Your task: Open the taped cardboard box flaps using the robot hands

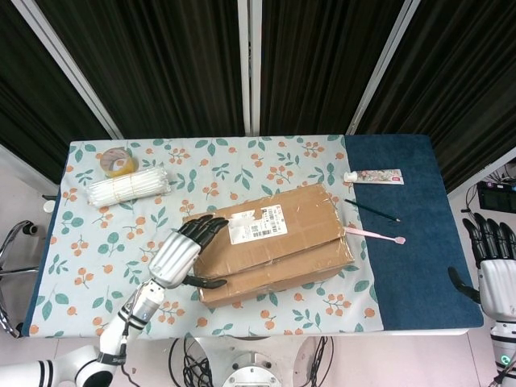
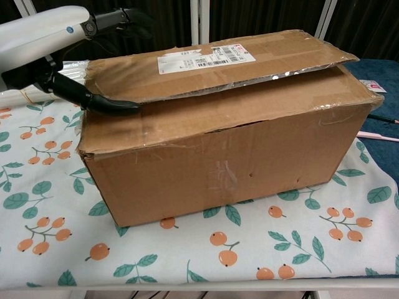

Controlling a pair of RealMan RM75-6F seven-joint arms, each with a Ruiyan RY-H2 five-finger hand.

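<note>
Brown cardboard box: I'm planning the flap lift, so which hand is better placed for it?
Left. The left hand is at the left end of the brown cardboard box, fingers over the upper flap and thumb under its edge. The right hand hangs off the table's right edge, far from the box.

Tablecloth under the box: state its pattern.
White tablecloth with green leaves and orange berries, clearest in the chest view.

I think I am working in a robot test room. Dark curtains [image 1: 161, 64] hang behind my table [image 1: 403, 274], and cables [image 1: 193, 355] dangle under its front edge.
</note>
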